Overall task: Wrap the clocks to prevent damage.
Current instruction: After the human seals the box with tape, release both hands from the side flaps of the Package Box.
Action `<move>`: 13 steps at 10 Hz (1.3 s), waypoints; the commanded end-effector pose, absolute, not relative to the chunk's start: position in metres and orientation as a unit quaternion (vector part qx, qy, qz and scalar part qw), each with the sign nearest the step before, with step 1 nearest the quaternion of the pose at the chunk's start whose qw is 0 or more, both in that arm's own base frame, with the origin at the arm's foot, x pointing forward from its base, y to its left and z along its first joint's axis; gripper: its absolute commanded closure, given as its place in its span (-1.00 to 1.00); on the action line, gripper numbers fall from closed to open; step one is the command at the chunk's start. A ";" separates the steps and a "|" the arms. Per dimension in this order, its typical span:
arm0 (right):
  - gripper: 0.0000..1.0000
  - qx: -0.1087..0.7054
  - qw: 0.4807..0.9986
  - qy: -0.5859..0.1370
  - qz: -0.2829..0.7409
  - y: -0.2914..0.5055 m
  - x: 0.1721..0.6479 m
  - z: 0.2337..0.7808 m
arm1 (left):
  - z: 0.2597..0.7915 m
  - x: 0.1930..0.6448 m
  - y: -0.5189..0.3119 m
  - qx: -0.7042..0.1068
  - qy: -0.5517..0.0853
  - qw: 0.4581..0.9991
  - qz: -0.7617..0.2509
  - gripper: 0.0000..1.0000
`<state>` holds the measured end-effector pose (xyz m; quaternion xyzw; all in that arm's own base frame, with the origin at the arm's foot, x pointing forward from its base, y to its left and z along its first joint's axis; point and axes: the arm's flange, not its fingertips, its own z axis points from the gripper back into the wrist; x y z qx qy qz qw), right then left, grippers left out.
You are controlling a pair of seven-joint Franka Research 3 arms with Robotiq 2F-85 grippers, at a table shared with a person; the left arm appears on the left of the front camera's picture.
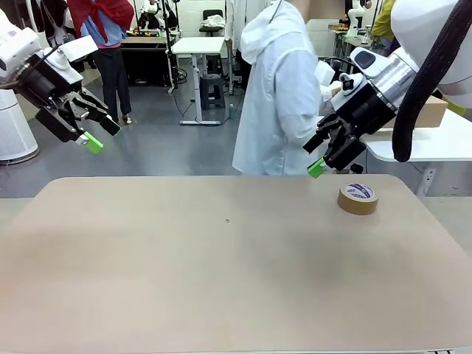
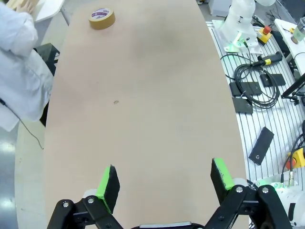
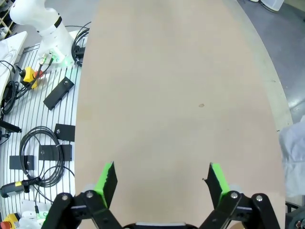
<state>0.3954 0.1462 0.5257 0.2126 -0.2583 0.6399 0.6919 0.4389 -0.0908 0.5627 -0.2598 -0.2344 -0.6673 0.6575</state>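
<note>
A robotics lab: a tan work surface flanked by coiled cables, emergency-stop buttons, white desks and a lab-coated person.

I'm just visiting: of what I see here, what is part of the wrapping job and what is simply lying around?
Part of the job:
- left pincer, open, raised over the table
- right pincer, open, raised near the tape
- roll of brown tape, likely for sealing
- person in white at the far side

Lying about:
- cables beside the table
</note>
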 end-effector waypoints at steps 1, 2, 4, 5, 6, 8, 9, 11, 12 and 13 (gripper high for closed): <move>-1.00 0.214 0.690 -0.256 0.642 0.147 0.395 0.525 | 0.563 0.439 -0.091 -0.258 -0.235 0.658 -0.667 -1.00; -1.00 0.213 0.692 -0.258 0.640 0.146 0.395 0.526 | 0.563 0.439 -0.091 -0.260 -0.234 0.658 -0.667 -1.00; -1.00 0.334 0.666 -0.323 0.584 0.101 0.421 0.531 | 0.566 0.457 -0.054 -0.376 -0.320 0.632 -0.597 -1.00; -1.00 0.365 0.660 -0.348 0.557 0.078 0.432 0.529 | 0.563 0.464 -0.038 -0.387 -0.351 0.622 -0.583 -1.00; -1.00 0.379 0.657 -0.363 0.541 0.056 0.436 0.525 | 0.556 0.468 -0.019 -0.406 -0.374 0.611 -0.567 -1.00; -1.00 0.427 0.618 -0.395 0.529 0.005 0.434 0.518 | 0.546 0.475 0.026 -0.438 -0.395 0.600 -0.540 -1.00; -1.00 0.440 0.609 -0.411 0.516 -0.025 0.430 0.512 | 0.540 0.472 0.055 -0.434 -0.401 0.611 -0.527 -1.00; -1.00 0.437 0.604 -0.434 0.505 -0.067 0.421 0.502 | 0.537 0.465 0.105 -0.404 -0.431 0.634 -0.499 -1.00; -1.00 0.431 0.612 -0.440 0.496 -0.083 0.415 0.499 | 0.536 0.460 0.123 -0.396 -0.441 0.647 -0.480 -1.00; -1.00 0.408 0.656 -0.430 0.468 -0.096 0.409 0.497 | 0.536 0.455 0.135 -0.376 -0.449 0.663 -0.466 -1.00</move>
